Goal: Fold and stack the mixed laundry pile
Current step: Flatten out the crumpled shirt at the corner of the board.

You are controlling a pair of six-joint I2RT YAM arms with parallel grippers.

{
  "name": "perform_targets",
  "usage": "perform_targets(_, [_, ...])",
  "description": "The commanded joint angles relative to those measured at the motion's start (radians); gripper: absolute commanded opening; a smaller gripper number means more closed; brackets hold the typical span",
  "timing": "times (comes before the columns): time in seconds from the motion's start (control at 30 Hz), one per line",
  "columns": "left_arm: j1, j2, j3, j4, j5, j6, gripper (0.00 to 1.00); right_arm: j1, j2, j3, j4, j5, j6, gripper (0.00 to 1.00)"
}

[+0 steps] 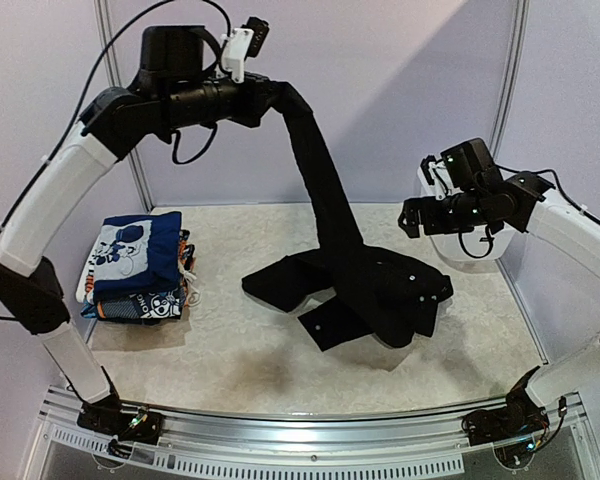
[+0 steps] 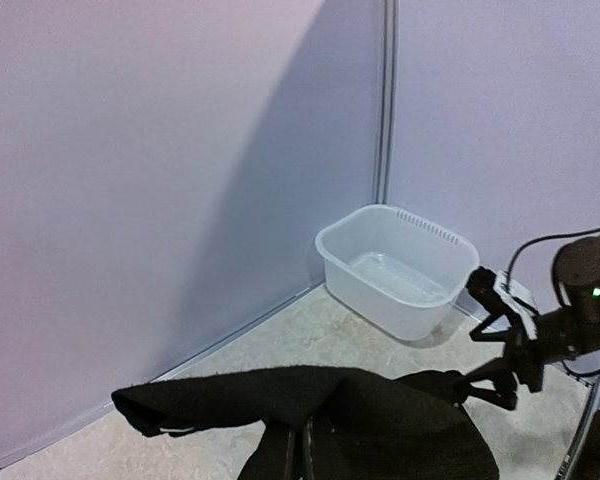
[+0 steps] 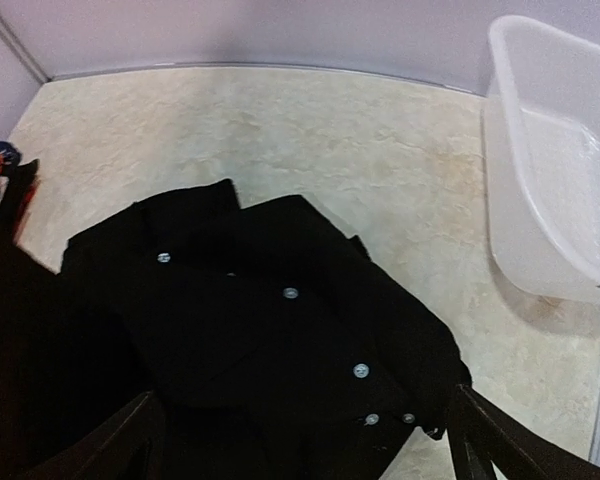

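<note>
A large black buttoned garment (image 1: 370, 290) lies crumpled mid-table, and one end of it rises in a long strip to my left gripper (image 1: 272, 95), which is shut on it high near the back wall. The left wrist view shows the black cloth (image 2: 320, 410) draped over the shut fingers. My right gripper (image 1: 412, 216) hovers open and empty above the garment's right side; its fingers (image 3: 480, 440) frame the buttoned cloth (image 3: 280, 330). A folded stack (image 1: 140, 265) of navy and blue cartoon-print clothes with orange bits sits at the left.
A white plastic tub (image 2: 400, 268) stands in the back right corner, partly behind my right arm (image 1: 540, 215); it also shows in the right wrist view (image 3: 555, 160). Walls enclose the back and sides. The beige table surface (image 1: 240, 350) runs to a metal front rail.
</note>
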Motion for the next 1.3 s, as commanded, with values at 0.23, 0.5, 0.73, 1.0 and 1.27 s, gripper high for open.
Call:
perform_targets(0.23, [0.019,0.189,0.211,-0.115,-0.061,-0.047,0.00,0.149,-0.183,-0.134,0.415,-0.294,-0.133,0.99])
perform_targets(0.5, [0.020,0.188,0.211,-0.128,-0.064,-0.035,0.00,0.254,-0.051,-0.019,0.529,-0.218,-0.259,0.99])
perform_targets(0.73, [0.023,0.180,0.210,-0.140,-0.076,-0.035,0.00,0.275,0.053,0.048,0.580,-0.252,-0.285,0.93])
perform_targets(1.0, [0.028,0.170,0.199,-0.139,-0.071,-0.032,0.00,0.290,0.143,0.111,0.591,-0.230,-0.289,0.46])
perform_targets(1.27, [0.037,0.150,0.157,-0.153,-0.034,-0.010,0.00,0.290,0.113,0.164,0.587,-0.094,-0.263,0.00])
